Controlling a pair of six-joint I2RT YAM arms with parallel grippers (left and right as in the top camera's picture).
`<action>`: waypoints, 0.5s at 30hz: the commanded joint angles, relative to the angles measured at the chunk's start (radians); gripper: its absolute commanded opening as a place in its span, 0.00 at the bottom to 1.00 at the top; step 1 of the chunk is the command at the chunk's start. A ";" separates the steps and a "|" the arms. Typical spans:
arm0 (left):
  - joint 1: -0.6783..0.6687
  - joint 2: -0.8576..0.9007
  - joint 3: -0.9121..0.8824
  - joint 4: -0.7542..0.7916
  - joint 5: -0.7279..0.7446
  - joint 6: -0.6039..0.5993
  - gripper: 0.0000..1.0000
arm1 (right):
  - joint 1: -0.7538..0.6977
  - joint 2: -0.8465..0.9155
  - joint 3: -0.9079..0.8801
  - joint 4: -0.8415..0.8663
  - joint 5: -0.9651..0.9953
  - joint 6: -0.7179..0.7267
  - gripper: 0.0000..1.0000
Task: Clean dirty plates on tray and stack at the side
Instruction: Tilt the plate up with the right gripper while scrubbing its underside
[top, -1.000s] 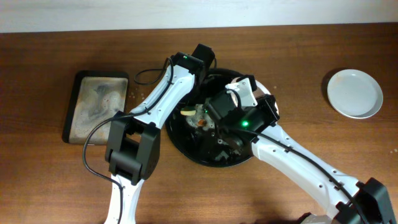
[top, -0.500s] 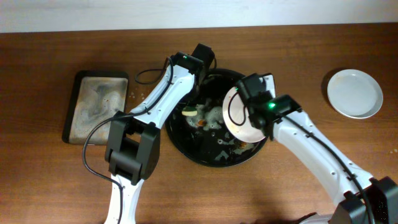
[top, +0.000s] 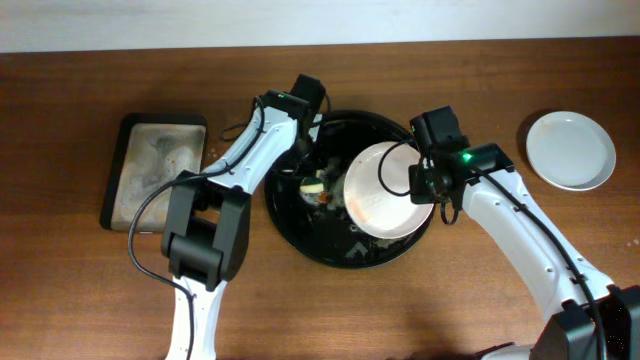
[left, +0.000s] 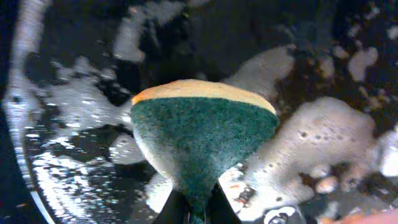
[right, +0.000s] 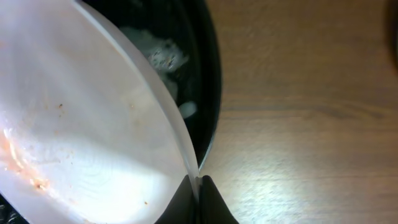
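Holding: right gripper (right: 198, 182) clamped tight on the rim of a plate (top: 385, 190), over the tray (top: 300, 240), orange smear showing on its face; left gripper (left: 194, 208) pinched on a sponge (left: 202, 130) above the tray's foam; second plate (top: 571, 150) well right of the tray, on the table (top: 80, 300). Risks: wet rim and narrow edge grip, so the plate may pivot or slip into the tray; smear stays if it is stacked now.

The tray (top: 330, 250) is gleaming glossy black under wet suds (left: 323, 143). At its three o'clock the plate (top: 375, 195) is shining smooth and glazed. The sponge (left: 202, 130) is showing rough green fibre, the table (top: 90, 290) satin wood.
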 joint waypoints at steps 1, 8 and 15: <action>0.014 -0.007 -0.008 0.005 0.185 0.061 0.00 | -0.001 -0.018 0.023 -0.004 -0.071 0.055 0.04; 0.027 -0.089 -0.008 0.014 0.230 0.159 0.00 | -0.001 0.064 0.023 -0.012 -0.130 0.080 0.04; 0.026 -0.090 -0.009 0.002 0.090 0.166 0.00 | -0.001 0.130 0.023 -0.003 -0.130 0.102 0.04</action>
